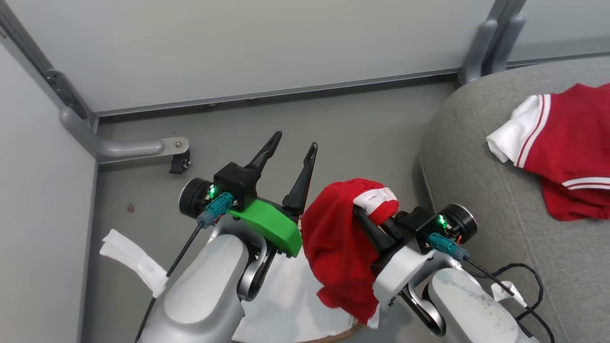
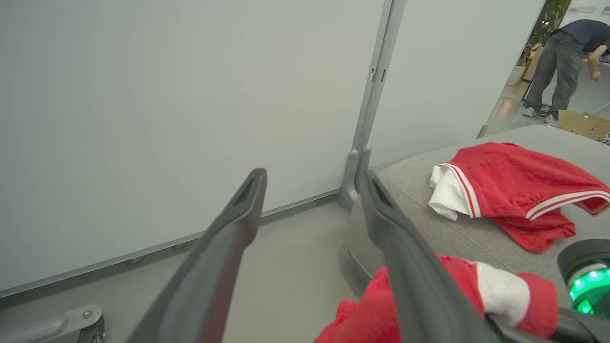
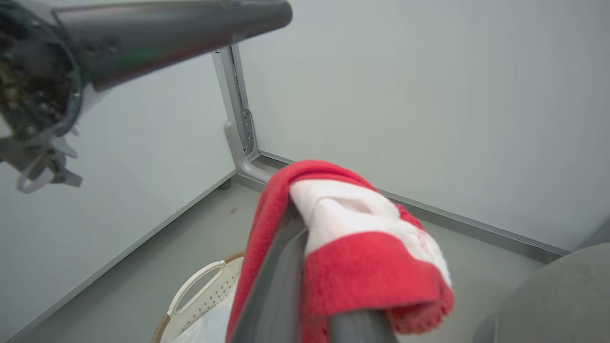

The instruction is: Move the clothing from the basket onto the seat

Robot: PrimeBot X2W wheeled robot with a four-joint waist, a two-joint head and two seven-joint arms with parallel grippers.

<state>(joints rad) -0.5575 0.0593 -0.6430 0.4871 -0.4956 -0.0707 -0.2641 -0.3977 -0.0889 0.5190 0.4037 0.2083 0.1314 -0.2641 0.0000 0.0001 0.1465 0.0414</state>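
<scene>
Left gripper [image 1: 294, 143], jaws spread wide & empty, sits left of ctr in head view, pointing to 12 o'clock over the grey floor [image 1: 362, 124]. Right gripper [image 1: 366, 215], at its 3 o'clock, has jaws pinched on a red jersey [image 1: 338, 238] w/ a white panel, which drapes over the fingers & hangs above the basket [image 3: 214, 286] at 6 o'clock. Second red jersey [image 1: 567, 147] w/ striped trim lies crumpled on the seat [image 1: 476, 166] at 3 o'clock, well apart from the basket.
</scene>
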